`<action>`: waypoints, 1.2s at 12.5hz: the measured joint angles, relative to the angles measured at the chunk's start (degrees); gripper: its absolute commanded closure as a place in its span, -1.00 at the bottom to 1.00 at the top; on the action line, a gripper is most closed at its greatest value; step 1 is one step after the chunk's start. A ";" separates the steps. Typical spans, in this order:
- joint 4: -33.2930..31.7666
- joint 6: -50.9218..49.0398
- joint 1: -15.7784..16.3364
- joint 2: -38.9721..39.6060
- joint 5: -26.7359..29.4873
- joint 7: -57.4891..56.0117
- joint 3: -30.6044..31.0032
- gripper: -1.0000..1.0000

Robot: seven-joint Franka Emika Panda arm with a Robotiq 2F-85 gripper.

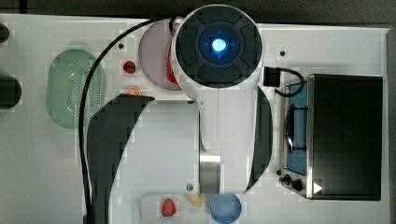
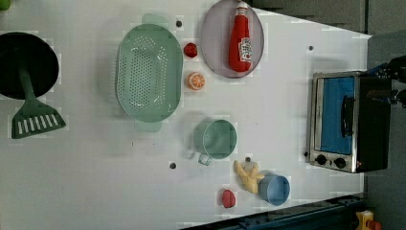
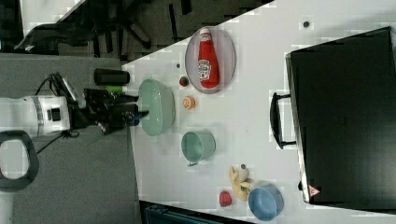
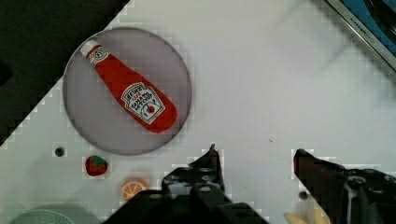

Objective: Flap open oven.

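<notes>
In the top view the large black boxy toaster oven [image 1: 345, 136] sits at the top view's right edge of the white table [image 1: 42, 163], its silver-trimmed front and blue-tinted glass door [image 1: 298, 128] facing the white robot arm [image 1: 219, 93]. In the left view the door stands shut with its black bar handle [image 2: 348, 116] across the glass and two small black knobs [image 2: 330, 161] beside it — the right view shows the black casing and protruding handle. In the wrist view the black two-fingered gripper [image 4: 256, 157] hangs spread wide and empty over bare table — near a red ketchup bottle [image 4: 131, 96] on a round grey plate [image 4: 88, 126].

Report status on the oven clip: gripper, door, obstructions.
Gripper open, empty, above bare table, short of the oven. Oven door shut, handle untouched. Ketchup bottle lies on its plate, off to the side.
</notes>
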 measured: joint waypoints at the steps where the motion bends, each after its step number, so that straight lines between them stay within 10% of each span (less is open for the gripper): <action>1: -3.75 -3.85 -0.07 -3.40 0.30 0.00 -0.29 -0.58; 3: -9.96 -8.52 -0.65 -11.46 0.22 -0.01 -1.16 -0.99; 7: -7.11 -8.80 -1.70 -17.63 0.28 -0.01 -2.04 -1.00; 15: -7.78 -8.73 -1.80 -14.58 0.74 -0.01 -2.31 0.65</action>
